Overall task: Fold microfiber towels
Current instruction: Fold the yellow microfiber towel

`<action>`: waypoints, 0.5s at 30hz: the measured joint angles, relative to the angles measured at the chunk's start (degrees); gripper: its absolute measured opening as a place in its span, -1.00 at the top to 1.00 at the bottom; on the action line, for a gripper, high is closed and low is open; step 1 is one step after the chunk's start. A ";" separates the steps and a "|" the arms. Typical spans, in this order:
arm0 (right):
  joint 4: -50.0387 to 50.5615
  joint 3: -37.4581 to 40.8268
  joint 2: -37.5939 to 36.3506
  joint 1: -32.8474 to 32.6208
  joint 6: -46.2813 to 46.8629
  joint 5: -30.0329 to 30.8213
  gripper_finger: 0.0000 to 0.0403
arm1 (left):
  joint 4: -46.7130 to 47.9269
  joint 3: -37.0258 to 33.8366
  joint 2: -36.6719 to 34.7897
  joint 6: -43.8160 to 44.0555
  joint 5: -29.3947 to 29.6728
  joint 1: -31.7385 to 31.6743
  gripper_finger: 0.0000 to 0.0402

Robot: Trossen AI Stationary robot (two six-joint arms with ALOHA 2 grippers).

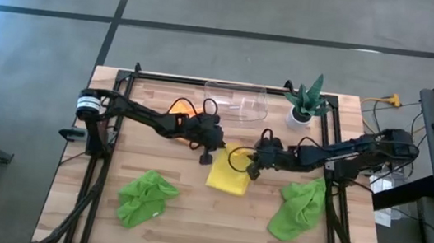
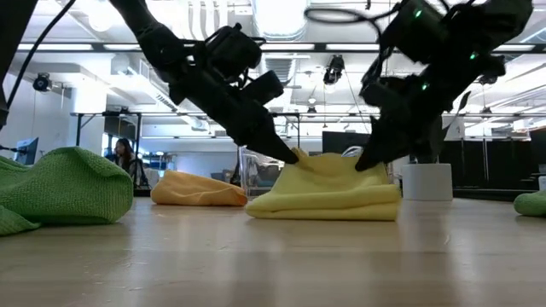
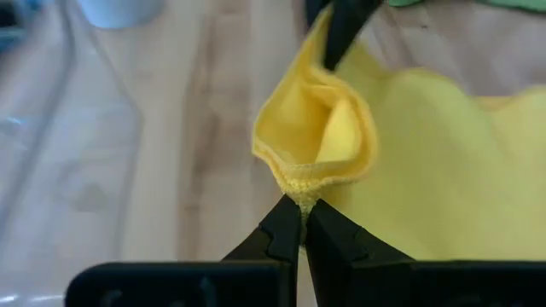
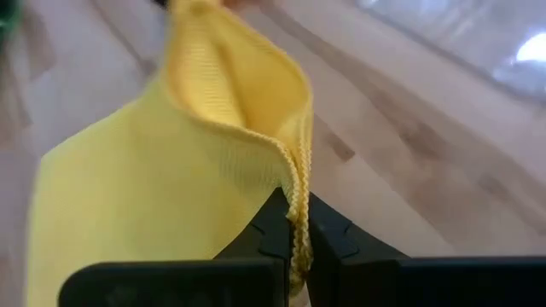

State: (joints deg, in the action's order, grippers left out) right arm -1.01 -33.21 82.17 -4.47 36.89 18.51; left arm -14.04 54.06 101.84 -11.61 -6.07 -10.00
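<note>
On the wooden desk (image 1: 186, 234), I've got the yellow towel (image 1: 229, 179) between both grippers. My left gripper (image 3: 303, 209) pinches one corner, my right gripper (image 4: 296, 223) clamps the other, both lifted slightly.

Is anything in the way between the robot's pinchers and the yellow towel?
No. The left gripper and right gripper are each shut on an edge of the yellow towel, nothing between.

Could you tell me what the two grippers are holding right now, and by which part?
Both hold the yellow towel: the left gripper is shut on a bunched corner of its hem, and the right gripper is shut on the stitched edge at another corner.
</note>
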 joint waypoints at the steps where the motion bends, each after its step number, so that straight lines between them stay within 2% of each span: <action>1: 0.25 -0.04 -0.70 -0.81 -0.89 1.15 0.96 | 0.18 -0.05 -0.48 -0.95 0.99 0.02 1.00; 4: 0.84 -0.02 -2.69 -3.19 -3.69 3.98 0.96 | 0.13 -0.09 -1.89 -4.12 3.38 0.00 1.00; 15: 0.60 0.35 -5.05 -8.52 -7.02 7.66 0.96 | 0.05 -0.86 -3.36 -6.71 2.87 -0.02 1.00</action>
State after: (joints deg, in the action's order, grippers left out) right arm -0.40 -32.86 77.12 -12.99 29.88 26.17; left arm -13.99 53.20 98.48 -18.33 -3.20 -10.02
